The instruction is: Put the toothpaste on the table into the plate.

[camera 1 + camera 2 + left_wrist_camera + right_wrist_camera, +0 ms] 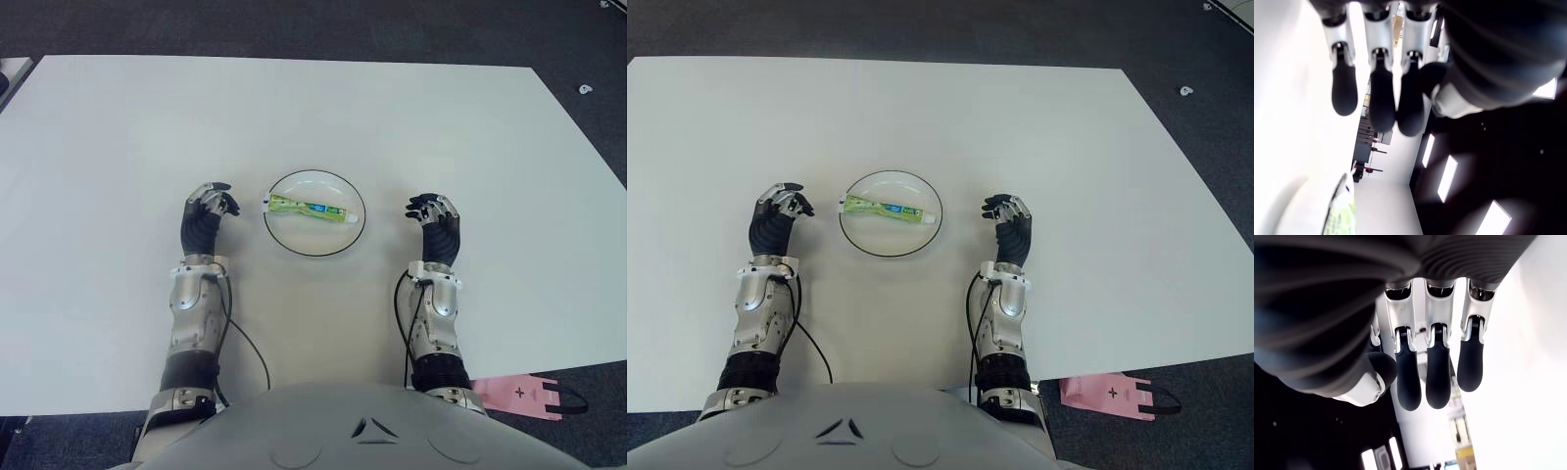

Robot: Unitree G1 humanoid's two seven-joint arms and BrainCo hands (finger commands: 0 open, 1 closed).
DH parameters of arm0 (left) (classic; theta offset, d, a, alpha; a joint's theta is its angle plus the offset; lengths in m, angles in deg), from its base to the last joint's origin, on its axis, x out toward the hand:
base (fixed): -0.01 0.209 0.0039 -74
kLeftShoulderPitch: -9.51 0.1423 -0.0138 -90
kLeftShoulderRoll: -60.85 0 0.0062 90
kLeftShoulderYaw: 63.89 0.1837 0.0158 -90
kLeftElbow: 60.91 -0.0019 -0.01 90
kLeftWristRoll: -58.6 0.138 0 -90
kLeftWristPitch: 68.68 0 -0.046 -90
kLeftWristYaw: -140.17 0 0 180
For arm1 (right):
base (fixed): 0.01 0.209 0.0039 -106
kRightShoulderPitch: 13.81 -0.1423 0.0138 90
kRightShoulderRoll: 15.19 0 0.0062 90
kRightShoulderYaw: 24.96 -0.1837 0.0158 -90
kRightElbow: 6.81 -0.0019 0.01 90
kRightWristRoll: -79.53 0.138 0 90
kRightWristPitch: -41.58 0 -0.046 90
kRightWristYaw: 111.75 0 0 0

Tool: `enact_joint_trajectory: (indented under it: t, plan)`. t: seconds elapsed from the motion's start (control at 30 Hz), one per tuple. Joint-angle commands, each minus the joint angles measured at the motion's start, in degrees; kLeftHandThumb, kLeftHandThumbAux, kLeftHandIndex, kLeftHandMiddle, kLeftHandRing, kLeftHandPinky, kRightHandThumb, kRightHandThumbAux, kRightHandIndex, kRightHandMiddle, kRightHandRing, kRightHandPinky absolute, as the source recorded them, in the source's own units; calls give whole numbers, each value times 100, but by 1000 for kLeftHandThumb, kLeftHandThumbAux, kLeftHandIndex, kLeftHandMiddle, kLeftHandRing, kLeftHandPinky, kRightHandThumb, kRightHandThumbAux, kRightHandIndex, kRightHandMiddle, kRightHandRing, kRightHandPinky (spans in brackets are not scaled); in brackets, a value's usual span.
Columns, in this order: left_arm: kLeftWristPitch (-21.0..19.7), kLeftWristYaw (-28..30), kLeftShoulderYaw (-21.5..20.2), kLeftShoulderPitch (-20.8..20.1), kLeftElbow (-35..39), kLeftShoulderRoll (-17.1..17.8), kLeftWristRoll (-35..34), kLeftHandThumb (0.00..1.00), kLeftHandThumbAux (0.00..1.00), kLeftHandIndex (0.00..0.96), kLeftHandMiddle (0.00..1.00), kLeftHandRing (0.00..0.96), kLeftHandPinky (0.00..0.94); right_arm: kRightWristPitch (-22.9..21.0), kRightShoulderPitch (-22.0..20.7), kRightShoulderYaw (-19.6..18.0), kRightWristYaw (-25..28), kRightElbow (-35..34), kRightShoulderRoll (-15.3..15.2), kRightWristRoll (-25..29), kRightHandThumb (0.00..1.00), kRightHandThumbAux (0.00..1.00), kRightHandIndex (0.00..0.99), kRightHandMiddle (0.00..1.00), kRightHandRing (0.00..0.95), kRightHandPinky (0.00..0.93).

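White table (118,127): toothpaste (311,207) lies in plate (345,238) between my empty, loosely curled left hand (206,217) and right hand (436,221); task apparently complete.

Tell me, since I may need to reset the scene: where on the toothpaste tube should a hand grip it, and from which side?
Probably across its middle, from straight above. The toothpaste lies flat in the plate, long axis running left to right, so fingers can pinch its narrow sides without hitting the rim. The left hand and right hand flank the plate, both holding nothing; either could reach it.
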Motion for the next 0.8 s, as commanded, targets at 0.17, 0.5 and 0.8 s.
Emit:
enact_joint_trajectory:
  t: [0.17,0.5,0.8]
  plan:
    - [-391,-7,-36,443,-701,-46,23,708,716,439,628,600,578,-84,53,-59,362,531,13,35,701,727,431,516,508,515]
    - [-547,-61,-46,446,-643,-73,-22,707,716,439,622,590,565,-279,-92,-166,847,1034,63,256,705,728,431,524,534,551]
    - [-637,-20,-30,464,-581,-84,-71,706,715,439,618,588,568,-592,-110,-276,1098,1214,127,392,698,730,428,515,529,525]
